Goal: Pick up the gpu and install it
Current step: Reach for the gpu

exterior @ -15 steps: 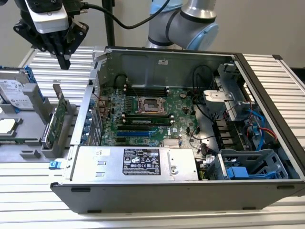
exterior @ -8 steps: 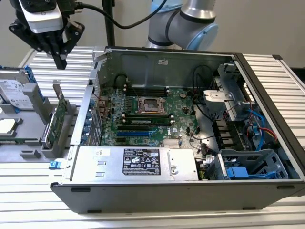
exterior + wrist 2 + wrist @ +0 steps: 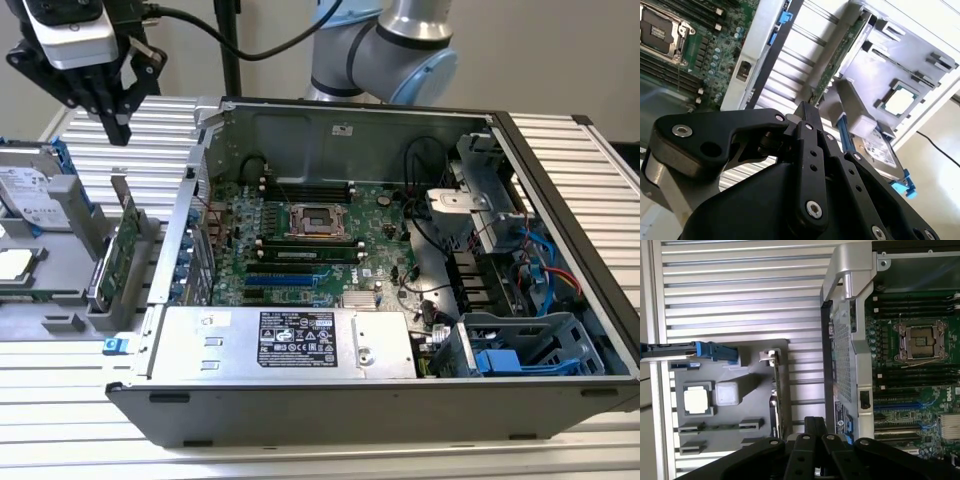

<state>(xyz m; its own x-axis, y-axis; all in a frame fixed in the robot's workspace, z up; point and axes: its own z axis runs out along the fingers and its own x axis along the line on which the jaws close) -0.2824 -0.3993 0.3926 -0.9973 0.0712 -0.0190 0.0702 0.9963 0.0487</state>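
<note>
I see my end effector point(image 3: 120, 128) hanging high at the exterior view's left, well above the slatted tabletop point(image 3: 565, 150) and touching nothing. In both wrist views its black fingers point(image 3: 807, 130) point(image 3: 815, 432) sit pressed together with nothing between them. The gpu point(image 3: 124, 248) stands on edge in a grey holder point(image 3: 70, 322) just beside the open case point(image 3: 350, 405), on the exterior view's left of it, below the end effector and apart from it. In the first wrist view I make out the gpu point(image 3: 776, 397) edge-on, its silver bracket at one end, and the second wrist view shows its green edge point(image 3: 840, 55) past the fingertips. A hard drive point(image 3: 30, 190) with blue rails and a cpu point(image 3: 696, 401) share the holder. Inside the case the motherboard point(image 3: 320, 250) lies exposed.
</note>
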